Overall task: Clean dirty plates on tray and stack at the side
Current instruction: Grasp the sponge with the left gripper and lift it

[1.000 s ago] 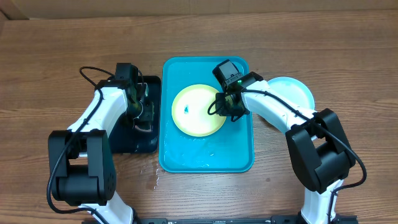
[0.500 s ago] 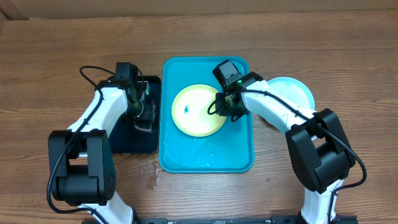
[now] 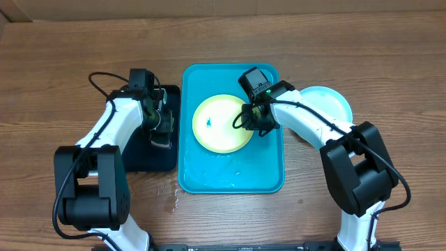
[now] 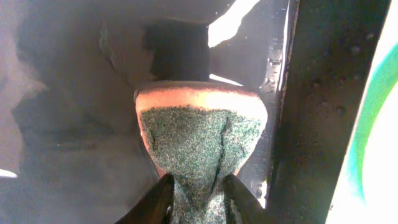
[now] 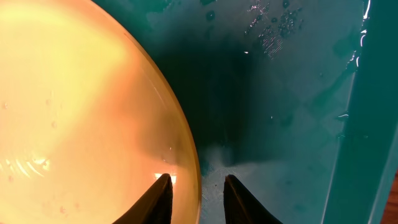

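A yellow-green rimmed plate (image 3: pixel 221 124) lies flat in the turquoise tray (image 3: pixel 268 174), with a small blue smudge (image 3: pixel 209 123) left of its centre. My right gripper (image 3: pixel 259 127) is at the plate's right edge. Its jaws stand apart astride the rim (image 5: pixel 186 149), one fingertip over the plate (image 5: pixel 81 112), the other over the wet tray floor (image 5: pixel 280 124), with a gap showing beside the rim. My left gripper (image 3: pixel 162 134) hangs over the black tray (image 3: pixel 139 157), shut on a green-and-orange sponge (image 4: pixel 199 137), which is pinched between its fingers.
A light-blue rimmed plate (image 3: pixel 327 101) rests on the wooden table to the right of the turquoise tray. Water drops lie on the tray floor and on the table near its front left corner (image 3: pixel 174 199). The black tray sits against the turquoise tray's left side.
The left gripper has shifted slightly over the black tray with the sponge between its fingers. The right arm and the plate have not moved.
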You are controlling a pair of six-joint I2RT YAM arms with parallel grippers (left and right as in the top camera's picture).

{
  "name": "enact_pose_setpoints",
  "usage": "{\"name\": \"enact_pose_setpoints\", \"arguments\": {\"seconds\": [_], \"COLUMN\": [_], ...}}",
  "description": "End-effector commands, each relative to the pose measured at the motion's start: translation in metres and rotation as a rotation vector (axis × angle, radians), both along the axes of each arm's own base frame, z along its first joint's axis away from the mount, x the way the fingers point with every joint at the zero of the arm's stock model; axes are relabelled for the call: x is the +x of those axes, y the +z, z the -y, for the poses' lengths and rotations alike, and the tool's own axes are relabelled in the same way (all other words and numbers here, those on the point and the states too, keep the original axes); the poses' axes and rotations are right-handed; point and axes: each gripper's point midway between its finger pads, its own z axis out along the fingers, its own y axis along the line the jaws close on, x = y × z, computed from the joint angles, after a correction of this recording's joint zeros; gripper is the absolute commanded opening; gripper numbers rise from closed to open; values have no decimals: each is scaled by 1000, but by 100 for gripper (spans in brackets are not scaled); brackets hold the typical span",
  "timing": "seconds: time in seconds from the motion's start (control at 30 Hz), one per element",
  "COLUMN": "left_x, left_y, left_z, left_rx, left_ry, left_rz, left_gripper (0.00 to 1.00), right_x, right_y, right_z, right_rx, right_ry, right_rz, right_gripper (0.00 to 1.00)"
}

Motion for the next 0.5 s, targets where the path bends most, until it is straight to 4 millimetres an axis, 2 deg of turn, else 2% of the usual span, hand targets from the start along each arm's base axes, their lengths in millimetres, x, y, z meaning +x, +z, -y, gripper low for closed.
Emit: {"name": "enact_pose_setpoints", "arguments": {"seconds": [0.0, 0.2, 0.47], "left_x": [0, 3, -3], "left_y": [4, 5, 4], "left_z": [-1, -1, -1], "left_rx": [10, 12, 14], "left_ry": [-37, -52, -77], "left_rz": [18, 30, 9], "left_gripper": [20, 20, 20], "right_x": [-1, -1, -1], "right_y": [-3, -4, -4], "right_z": [1, 1, 2], "right_rx": [1, 1, 0], "right_ry": [-7, -7, -7], "right_rz": [-9, -9, -11], "right_gripper": [29, 29, 30]}}
